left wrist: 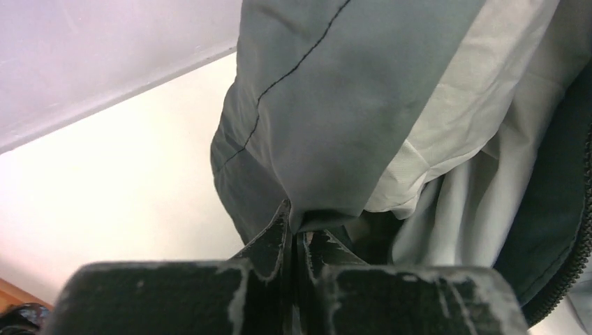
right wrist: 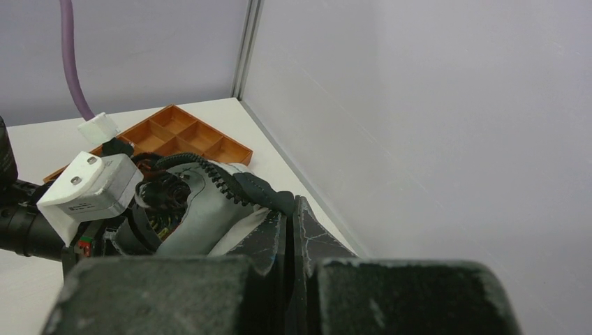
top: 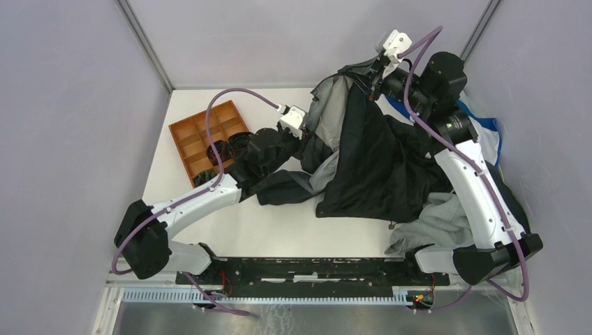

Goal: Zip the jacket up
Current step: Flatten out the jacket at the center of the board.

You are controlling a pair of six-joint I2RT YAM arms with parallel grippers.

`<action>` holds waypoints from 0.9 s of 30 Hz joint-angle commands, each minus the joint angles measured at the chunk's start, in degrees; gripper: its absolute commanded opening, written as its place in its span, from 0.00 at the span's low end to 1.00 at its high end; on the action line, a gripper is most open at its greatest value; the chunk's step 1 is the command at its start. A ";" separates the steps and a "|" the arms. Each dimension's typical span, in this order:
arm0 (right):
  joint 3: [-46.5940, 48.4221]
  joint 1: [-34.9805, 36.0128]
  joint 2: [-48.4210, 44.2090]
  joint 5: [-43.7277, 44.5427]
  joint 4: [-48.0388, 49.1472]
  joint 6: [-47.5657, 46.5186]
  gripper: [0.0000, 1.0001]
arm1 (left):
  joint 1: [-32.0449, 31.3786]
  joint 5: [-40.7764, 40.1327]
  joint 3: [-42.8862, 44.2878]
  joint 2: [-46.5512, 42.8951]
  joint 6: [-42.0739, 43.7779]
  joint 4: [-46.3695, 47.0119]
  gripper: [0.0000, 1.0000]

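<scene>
The jacket, light grey fading to black, hangs lifted between my two grippers over the right half of the table. My left gripper is shut on a fold of its grey fabric; the jaws pinch the cloth tight. My right gripper is raised at the back and shut on the jacket's dark zipper edge, with the zipper teeth curving away from the fingertips. A dark zipper run also shows at the lower right of the left wrist view.
An orange compartment tray with dark parts sits at the back left. A plain light grey garment lies at the right front and a blue-and-white garment lies at the far right. White enclosure walls stand close behind.
</scene>
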 commanded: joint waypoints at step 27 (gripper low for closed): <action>32.11 -0.78 8.08 1.14 22.39 7.86 0.00 | 5.78 -2.13 57.73 -3.33 15.81 -10.36 0.02</action>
